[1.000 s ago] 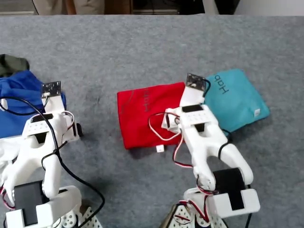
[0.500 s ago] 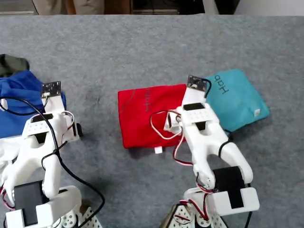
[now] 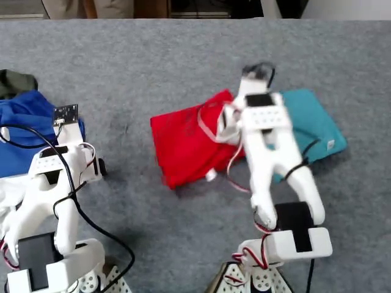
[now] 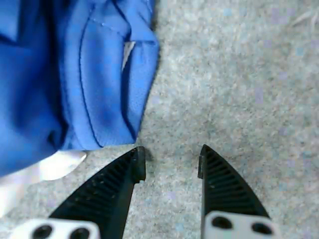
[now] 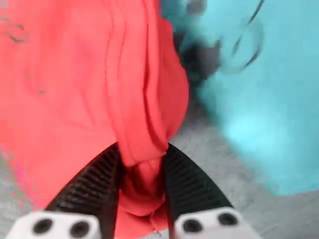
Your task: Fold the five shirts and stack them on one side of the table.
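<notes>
Surroundings: grey felt table (image 3: 153, 61); a dark green cloth (image 3: 15, 82) lies at its far left edge and a white cloth (image 3: 7, 189) sits nearer the left arm (image 3: 52, 177).
Obstruction: the right arm (image 3: 275, 159) lies across the line where the red shirt (image 3: 183, 143) meets the teal shirt (image 3: 317, 128). It covers the red one's right edge and the teal one's left part, and its loose wires hang over the red cloth.
Red shirt: mid-table, folded, with its right side drawn up into a bunch under the arm.
Right gripper (image 5: 141, 169): narrow, its black fingers pinched on a bunched fold of the red shirt.
Teal shirt: folded flat, just to the right of the red shirt.
Blue shirt (image 3: 24, 128): at the table's left edge, between the green and white cloths, cut off by the frame.
Left gripper (image 4: 169, 164): jaws partly open and holding nothing, over bare felt just beside the blue shirt's hem.
Hard to tell: whether the red shirt overlaps the teal one under the arm, whether the green and white cloths are shirts, and what the dark tangle between red and teal is in the right wrist view.
</notes>
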Robot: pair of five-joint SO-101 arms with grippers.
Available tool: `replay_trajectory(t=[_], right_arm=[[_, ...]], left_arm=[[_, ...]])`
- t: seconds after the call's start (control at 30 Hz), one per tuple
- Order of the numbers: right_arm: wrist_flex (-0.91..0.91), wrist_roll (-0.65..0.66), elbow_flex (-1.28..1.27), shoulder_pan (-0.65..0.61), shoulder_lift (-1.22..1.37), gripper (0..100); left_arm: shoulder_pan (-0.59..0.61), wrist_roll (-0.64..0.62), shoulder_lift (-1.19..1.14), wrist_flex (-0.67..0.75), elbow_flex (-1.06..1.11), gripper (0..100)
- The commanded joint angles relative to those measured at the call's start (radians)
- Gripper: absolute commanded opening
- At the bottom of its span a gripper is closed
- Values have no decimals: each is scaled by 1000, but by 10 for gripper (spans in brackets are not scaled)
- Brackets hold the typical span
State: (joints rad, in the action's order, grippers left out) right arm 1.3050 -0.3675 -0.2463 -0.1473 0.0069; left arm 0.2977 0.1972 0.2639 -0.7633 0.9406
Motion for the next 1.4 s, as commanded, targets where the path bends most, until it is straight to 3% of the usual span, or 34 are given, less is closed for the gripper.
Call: replay_trajectory(t=[0.0,0.43,0.73,0.83,1.0,1.07,1.23,1.37], right_arm=[[60,100,234,97,-2,5],[74,341,415,475,97,5],[166,387,404,530,105,14],[169,385,389,529,104,124],[167,407,397,555,96,426],[186,414,426,559,96,461],[299,405,593,568,97,361],[396,341,708,509,104,168]], left_arm=[[8,5,30,11,-2,185],[8,5,30,11,-2,186],[6,5,30,11,-2,186],[6,5,30,11,-2,186],[8,6,30,9,-3,186],[9,6,30,9,-5,186],[8,5,30,8,-9,184],[21,0,41,-25,-43,183]])
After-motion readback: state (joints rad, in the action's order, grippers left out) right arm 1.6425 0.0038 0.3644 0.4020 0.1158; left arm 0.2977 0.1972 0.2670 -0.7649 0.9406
